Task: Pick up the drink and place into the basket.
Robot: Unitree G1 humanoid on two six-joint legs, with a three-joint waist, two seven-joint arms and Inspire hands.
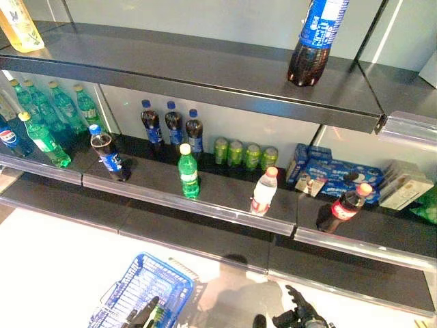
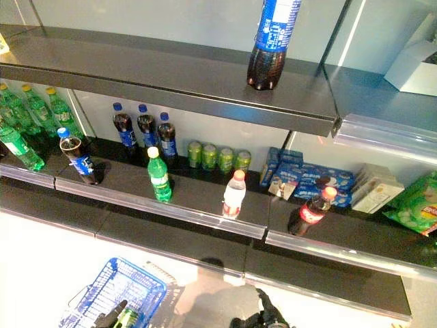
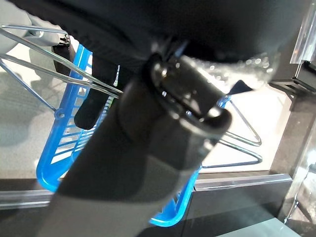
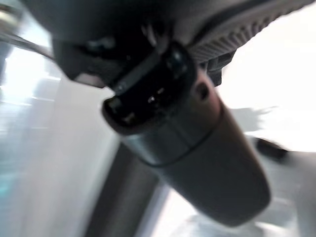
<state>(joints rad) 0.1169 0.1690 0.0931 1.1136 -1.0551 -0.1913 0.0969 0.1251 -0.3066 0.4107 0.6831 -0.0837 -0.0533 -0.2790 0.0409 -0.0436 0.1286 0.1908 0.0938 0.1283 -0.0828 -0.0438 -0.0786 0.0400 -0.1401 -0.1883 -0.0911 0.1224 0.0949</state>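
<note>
Shelf (image 1: 225,205) holds bottles; blue basket (image 1: 147,290) on floor, below left. Left hand (image 1: 145,313) at the basket's handle, grip cannot tell; something green beside it. Right hand (image 1: 297,316) low, fingers loosely spread, empty. Green bottle (image 1: 188,172) upright at shelf front: probably full, heavy, slick, rigid; grab mid-body.

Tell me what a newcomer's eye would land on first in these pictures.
First, the tall dark cola bottle with a blue label, standing alone on the top grey shelf. Next, the blue plastic shopping basket low on the pale floor, with the left robot hand at its rim. On the middle shelf, a green soda bottle with a yellow cap stands up front.
</note>
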